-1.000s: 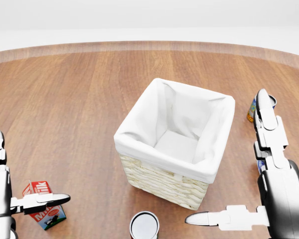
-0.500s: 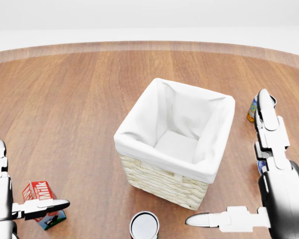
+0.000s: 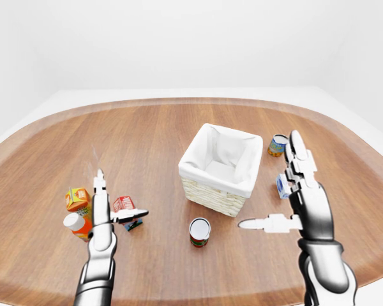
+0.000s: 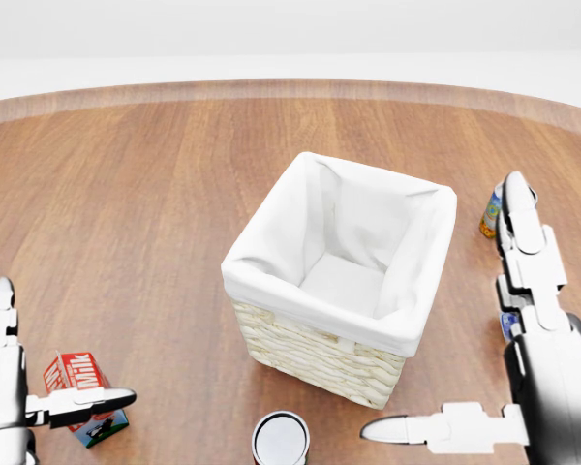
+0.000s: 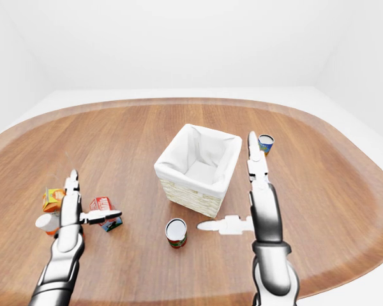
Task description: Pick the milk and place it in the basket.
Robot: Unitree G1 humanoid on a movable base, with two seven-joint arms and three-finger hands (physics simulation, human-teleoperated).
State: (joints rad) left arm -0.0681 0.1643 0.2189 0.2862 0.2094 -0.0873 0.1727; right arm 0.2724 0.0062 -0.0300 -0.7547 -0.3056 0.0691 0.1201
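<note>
Reaching for the milk carton, the left hand hangs open, thumb across its top, gripping nothing, while the empty right hand stays spread beside the basket

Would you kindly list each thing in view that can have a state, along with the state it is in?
milk carton: upright on the table, not gripped.
basket: upright, white-lined, empty.
left hand: open, fingers spread beside the milk carton.
right hand: open, holding nothing.
can: upright, below the basket in the left-eye view.
second can: upright, right of the basket.
orange carton: upright.
bottle: white cap on.
</note>
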